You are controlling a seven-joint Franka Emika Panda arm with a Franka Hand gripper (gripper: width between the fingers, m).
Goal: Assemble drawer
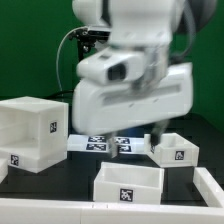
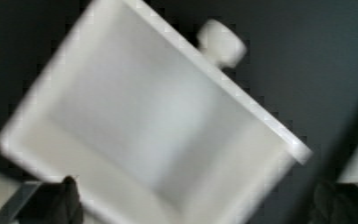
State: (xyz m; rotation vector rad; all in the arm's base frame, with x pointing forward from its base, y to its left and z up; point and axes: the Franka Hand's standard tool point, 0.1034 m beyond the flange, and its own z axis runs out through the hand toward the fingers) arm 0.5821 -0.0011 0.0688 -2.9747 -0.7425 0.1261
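The large white cube-like housing (image 1: 30, 135) stands at the exterior view's left. One shallow white tray (image 1: 128, 183) lies at the front middle, and another tray (image 1: 172, 150) lies at the right. My gripper (image 1: 157, 135) hangs over the front middle tray, in view below the arm. The wrist view is blurred. In it that tray (image 2: 149, 120) fills the picture as a tilted white panel with a small knob (image 2: 222, 40). My gripper (image 2: 202, 205) has its dark fingers (image 2: 51, 200) spread wide over the tray, with a gap on one side.
The marker board (image 1: 100, 143) lies between the housing and the right tray. A white rim (image 1: 205, 190) runs along the table's front and right edge. The arm's white body blocks the middle of the exterior view.
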